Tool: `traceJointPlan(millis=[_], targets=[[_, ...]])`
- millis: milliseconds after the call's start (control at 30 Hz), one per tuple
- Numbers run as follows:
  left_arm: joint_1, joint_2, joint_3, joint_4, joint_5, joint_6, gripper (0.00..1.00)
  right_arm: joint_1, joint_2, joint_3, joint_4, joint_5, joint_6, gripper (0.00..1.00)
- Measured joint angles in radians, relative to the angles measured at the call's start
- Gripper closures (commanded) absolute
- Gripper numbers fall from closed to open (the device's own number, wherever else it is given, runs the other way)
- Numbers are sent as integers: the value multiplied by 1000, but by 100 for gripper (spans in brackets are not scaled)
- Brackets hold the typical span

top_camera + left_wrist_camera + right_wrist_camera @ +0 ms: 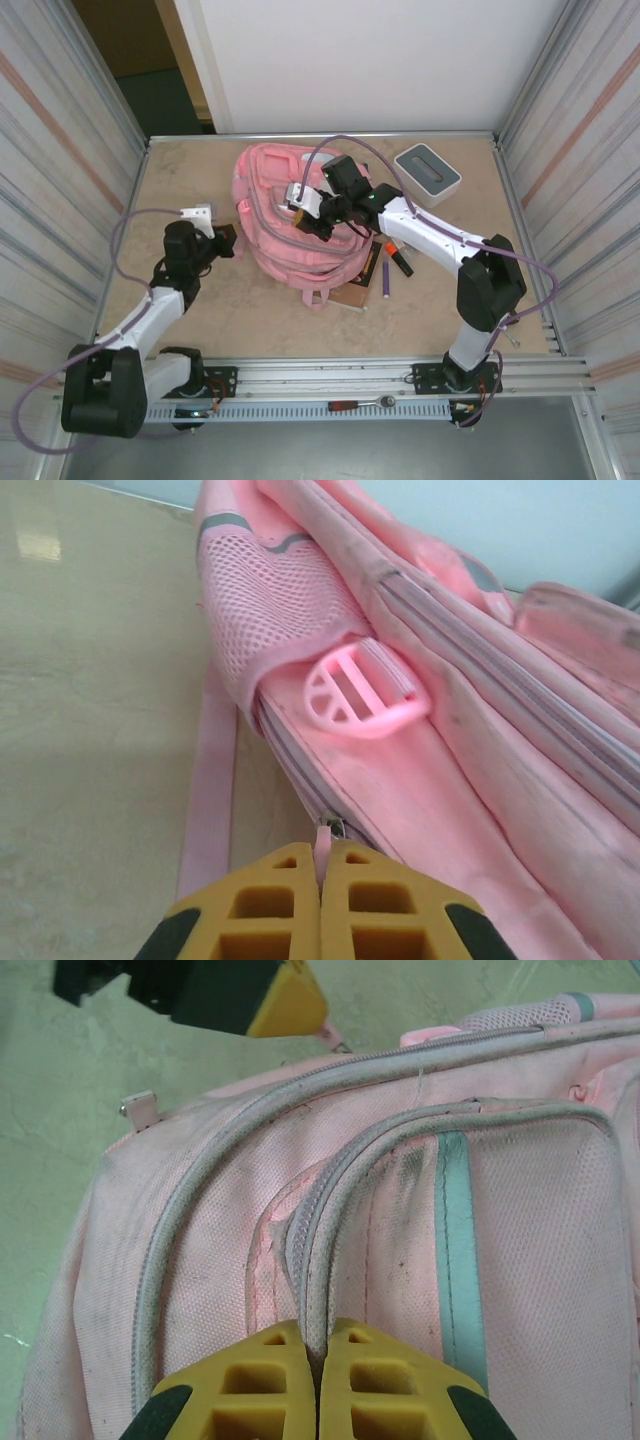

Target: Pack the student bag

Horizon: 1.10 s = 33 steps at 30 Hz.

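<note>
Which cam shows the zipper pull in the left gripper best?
Left wrist: zipper pull close up, pinched in the shut left gripper at the seam of the student bag. Right wrist catches it small near the top edge, beside that gripper. Top external: gripper at the bag's left side, pull too small to tell.

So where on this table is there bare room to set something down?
Bare table runs along the near side, between the student bag and the rail, and in the far-left corner. Crowded: right of the bag, with the brown notebook, markers and white-and-grey box.
</note>
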Motion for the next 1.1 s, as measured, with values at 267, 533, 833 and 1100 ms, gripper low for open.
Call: traceJointPlan(millis=[267, 533, 833, 1100], targets=[[34, 204, 127, 26, -15, 4, 100, 0, 17, 12, -3, -17, 0, 100], [52, 356, 204, 60, -15, 4, 94, 11, 45, 23, 25, 4, 40, 100], [109, 236, 203, -10, -77, -26, 38, 55, 128, 155, 23, 146, 206, 100], [112, -153, 106, -124, -142, -76, 19, 87, 293, 427, -71, 141, 256, 100]])
